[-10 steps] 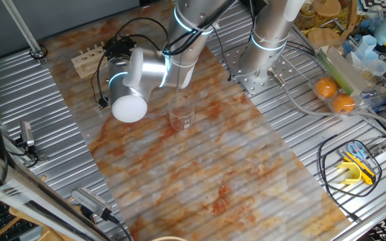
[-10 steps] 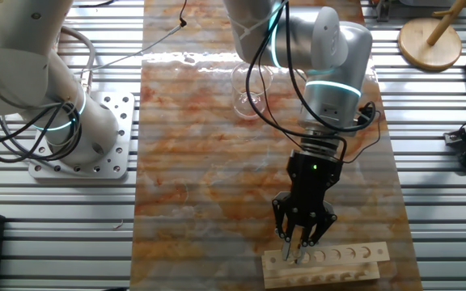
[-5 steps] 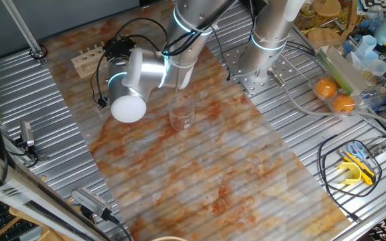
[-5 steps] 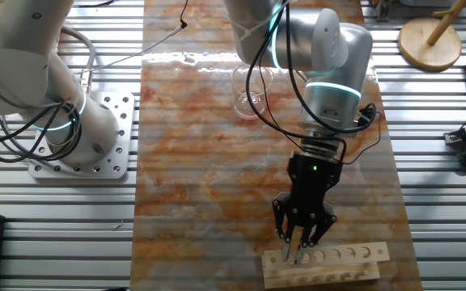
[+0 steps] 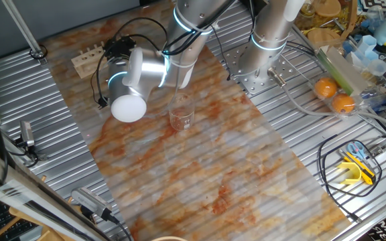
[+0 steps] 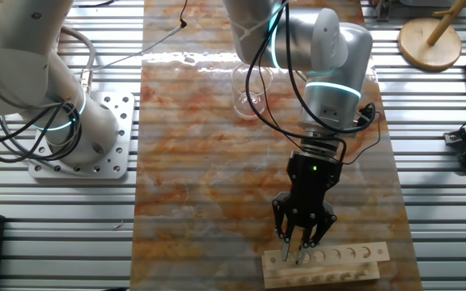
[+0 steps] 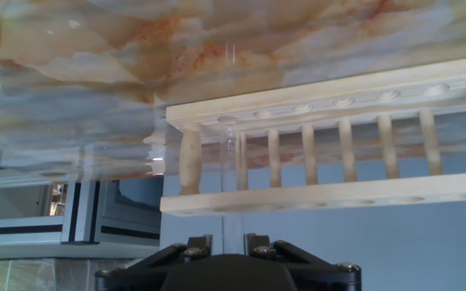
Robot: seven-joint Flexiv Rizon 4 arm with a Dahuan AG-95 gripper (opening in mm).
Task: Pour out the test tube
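Observation:
The test tube (image 7: 230, 190) is a thin, nearly see-through glass stem standing in the end hole of the pale wooden rack (image 7: 354, 101). In the hand view it rises straight out from between my two dark fingers (image 7: 201, 242). My gripper (image 7: 230, 240) is shut on the test tube, whose width fills the narrow gap. In the other fixed view the gripper (image 6: 296, 255) points down onto the left end of the rack (image 6: 346, 259). In one fixed view the arm's wrist (image 5: 129, 107) hides the fingers, and only the rack (image 5: 88, 59) shows beside it.
A wider clear glass beaker (image 5: 181, 115) stands on the marbled mat (image 5: 200, 167) behind the arm, also seen as the beaker (image 6: 249, 90). A second arm's base (image 6: 79, 133) sits off the mat. Oranges (image 5: 335, 95) and clutter lie at the far side.

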